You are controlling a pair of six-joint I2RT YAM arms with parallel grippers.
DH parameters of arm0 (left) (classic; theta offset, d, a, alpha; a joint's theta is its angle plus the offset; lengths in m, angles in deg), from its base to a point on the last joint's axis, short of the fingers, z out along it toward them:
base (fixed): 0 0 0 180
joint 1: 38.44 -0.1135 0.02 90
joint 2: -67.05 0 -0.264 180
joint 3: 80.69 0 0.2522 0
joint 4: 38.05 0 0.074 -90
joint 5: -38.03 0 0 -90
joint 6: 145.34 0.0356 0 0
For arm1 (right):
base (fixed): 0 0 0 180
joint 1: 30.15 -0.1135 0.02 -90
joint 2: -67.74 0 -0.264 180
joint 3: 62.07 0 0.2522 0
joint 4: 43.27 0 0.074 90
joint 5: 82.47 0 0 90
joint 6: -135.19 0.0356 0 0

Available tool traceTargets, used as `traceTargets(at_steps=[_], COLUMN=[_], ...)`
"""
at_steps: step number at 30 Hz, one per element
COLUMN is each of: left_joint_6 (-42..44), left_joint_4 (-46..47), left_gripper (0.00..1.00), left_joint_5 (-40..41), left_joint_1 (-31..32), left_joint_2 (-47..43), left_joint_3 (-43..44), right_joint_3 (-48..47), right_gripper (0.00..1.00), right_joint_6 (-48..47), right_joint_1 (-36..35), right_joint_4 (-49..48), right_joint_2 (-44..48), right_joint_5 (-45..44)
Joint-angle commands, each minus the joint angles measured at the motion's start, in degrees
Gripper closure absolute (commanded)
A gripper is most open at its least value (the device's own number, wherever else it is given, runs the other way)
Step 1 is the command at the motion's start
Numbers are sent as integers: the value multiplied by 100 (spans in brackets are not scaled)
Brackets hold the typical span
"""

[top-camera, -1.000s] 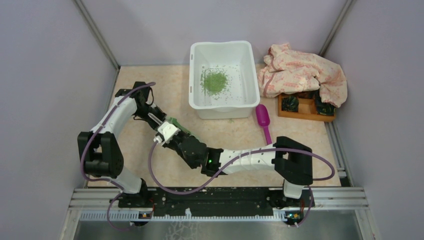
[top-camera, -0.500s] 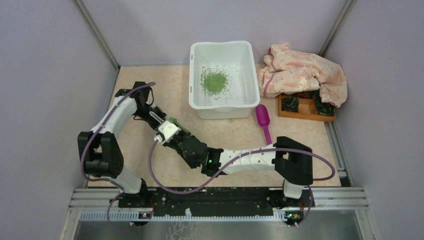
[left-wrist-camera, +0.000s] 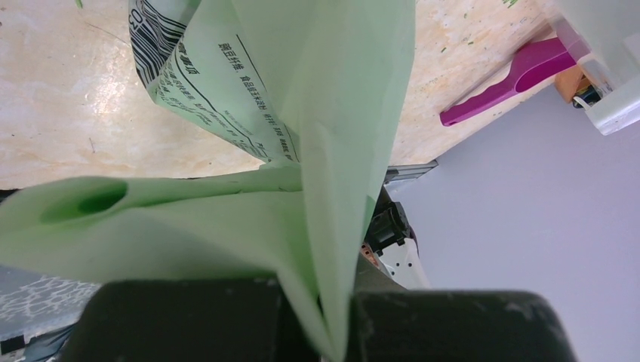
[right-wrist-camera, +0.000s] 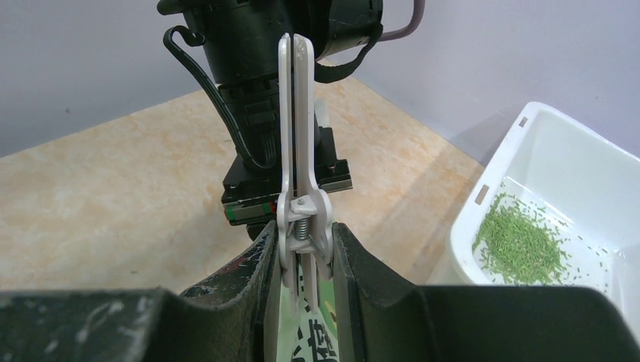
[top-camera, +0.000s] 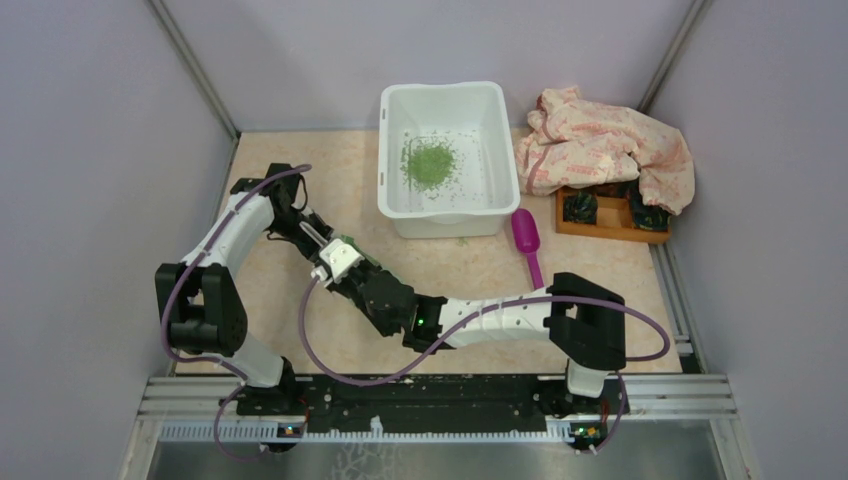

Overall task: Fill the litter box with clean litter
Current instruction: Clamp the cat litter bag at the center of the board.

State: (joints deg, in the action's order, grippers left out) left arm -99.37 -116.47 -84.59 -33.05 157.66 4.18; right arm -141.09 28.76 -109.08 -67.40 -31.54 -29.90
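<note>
The white litter box (top-camera: 447, 225) stands at the back centre with a small pile of clean litter (top-camera: 429, 163) on its floor. It also shows at the right of the right wrist view as litter box (right-wrist-camera: 483, 197) and green litter (right-wrist-camera: 521, 241). Left of centre, both grippers meet over a green printed bag (top-camera: 352, 245). My left gripper (top-camera: 322, 238) is shut on a fold of the bag (left-wrist-camera: 332, 113), pinched between its jaws (left-wrist-camera: 332, 305). My right gripper (right-wrist-camera: 304, 253) is shut on a white spring clip (right-wrist-camera: 296, 128), which is clamped on the bag's edge. From above, the grippers and arms hide most of the bag.
A magenta scoop (top-camera: 526, 232) lies on the table right of the box's front corner. A crumpled pink cloth (top-camera: 600, 145) drapes over a wooden tray (top-camera: 610, 222) at the back right. Grey walls close in both sides.
The right gripper and the clip have crept slightly away from the arm bases, toward the left gripper. Everything else is as before.
</note>
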Motion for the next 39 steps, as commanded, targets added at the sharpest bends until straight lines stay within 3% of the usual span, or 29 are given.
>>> traceTargets(at_steps=[1, 28, 36, 39], left_joint_6=[39, 59, 123, 161], left_joint_4=[-93, -141, -280, -323], left_gripper=[100, 100, 100, 100], left_joint_5=[-306, -386, -386, -378], left_joint_1=[15, 15, 15, 8], left_joint_2=[17, 109, 150, 141], left_joint_3=[-21, 129, 315, 333], right_joint_3=[-10, 75, -252, -475], right_gripper=[100, 100, 100, 100], right_joint_6=[174, -669, -133, 85], right_joint_1=[44, 96, 169, 227], right_joint_4=[-134, -206, 1107, 2087], right_joint_2=[-43, -224, -181, -55], right_joint_5=[-8, -140, 254, 471])
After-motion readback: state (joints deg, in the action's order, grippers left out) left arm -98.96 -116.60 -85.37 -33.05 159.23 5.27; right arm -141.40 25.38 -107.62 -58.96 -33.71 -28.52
